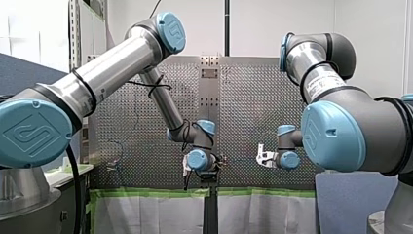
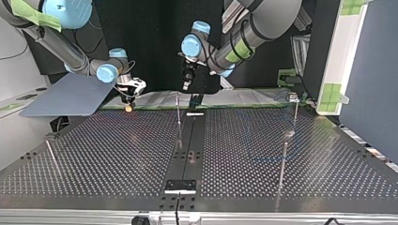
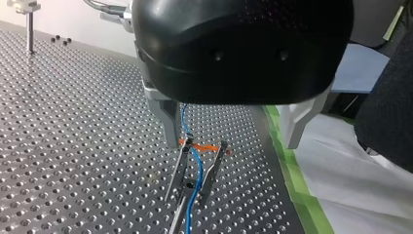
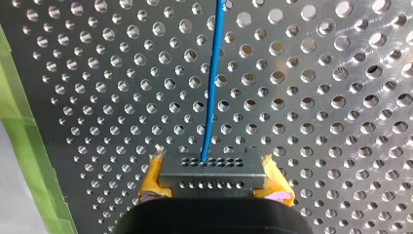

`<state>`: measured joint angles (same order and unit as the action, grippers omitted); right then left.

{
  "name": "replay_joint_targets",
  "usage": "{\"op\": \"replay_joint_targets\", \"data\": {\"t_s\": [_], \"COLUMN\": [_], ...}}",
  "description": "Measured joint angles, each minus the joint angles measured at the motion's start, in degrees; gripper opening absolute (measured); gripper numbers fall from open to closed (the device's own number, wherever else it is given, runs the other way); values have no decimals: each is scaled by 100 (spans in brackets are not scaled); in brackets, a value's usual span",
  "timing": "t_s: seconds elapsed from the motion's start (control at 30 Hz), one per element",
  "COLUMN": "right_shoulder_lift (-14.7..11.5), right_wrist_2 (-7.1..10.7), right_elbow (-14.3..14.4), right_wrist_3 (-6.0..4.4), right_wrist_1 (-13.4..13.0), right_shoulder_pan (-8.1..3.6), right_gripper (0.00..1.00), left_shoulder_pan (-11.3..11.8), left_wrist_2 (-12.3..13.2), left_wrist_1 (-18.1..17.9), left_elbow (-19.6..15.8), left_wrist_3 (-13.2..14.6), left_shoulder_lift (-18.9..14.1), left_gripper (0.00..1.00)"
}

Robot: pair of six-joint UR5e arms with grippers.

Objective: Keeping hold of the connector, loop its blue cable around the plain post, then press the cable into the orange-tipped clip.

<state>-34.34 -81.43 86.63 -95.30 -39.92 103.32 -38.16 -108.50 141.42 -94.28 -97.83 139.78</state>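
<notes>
My right gripper (image 4: pixel 213 181): clenched on the grey rectangular connector (image 4: pixel 212 168). It sits crosswise between my yellow pads (image 4: pixel 152 178), with one pad pressed to each end.
Grey rectangular connector: the face with two rows of small holes points ahead of my right gripper, over the perforated metal table (image 4: pixel 316 97). I cannot tell whether the connector touches the table.
Thin blue cable (image 4: pixel 213 87): leaves the upper row of holes near the middle of the connector. It runs straight ahead of my right gripper, away across the table.
My left gripper (image 3: pixel 231 145): released, with its two grey metal fingers (image 3: pixel 168 124) spread wide and nothing between them in their grip.
Orange-tipped metal clip (image 3: pixel 213 168): stands on the table under my left gripper, nearer to one finger than to the other. It has two slim tilted prongs side by side, with orange at their tops.
Cable at the clip: the blue cable passes just beside that nearer finger. It then goes down between the two prongs toward the clip's base.
Green tape strip (image 3: pixel 294 185): lies along the table's edge, beside my left gripper on the side of the farther finger.
Slim metal post with a pale cap (image 3: pixel 29 24): upright on the table, well apart from my left gripper.
</notes>
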Motion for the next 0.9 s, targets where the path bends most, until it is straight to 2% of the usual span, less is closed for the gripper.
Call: {"op": "replay_joint_targets", "data": {"t_s": [0.53, 0.77, 0.9], "right_shoulder_lift": [0, 1, 1], "right_wrist_2": [-3, 2, 3], "right_elbow": [0, 0, 0], "right_wrist_3": [-5, -2, 1], "right_wrist_1": [-4, 0, 0], "right_shoulder_pan": [0, -14, -28], "right_gripper": [0, 0, 0], "left_shoulder_pan": [-1, -122, -218], "left_wrist_2": [-20, -96, -114], "left_wrist_1": [53, 365, 333], "left_elbow": [2, -101, -273], "left_wrist_3": [45, 361, 370], "left_shoulder_lift": [-1, -84, -249], "left_gripper": [100, 100, 100]}}
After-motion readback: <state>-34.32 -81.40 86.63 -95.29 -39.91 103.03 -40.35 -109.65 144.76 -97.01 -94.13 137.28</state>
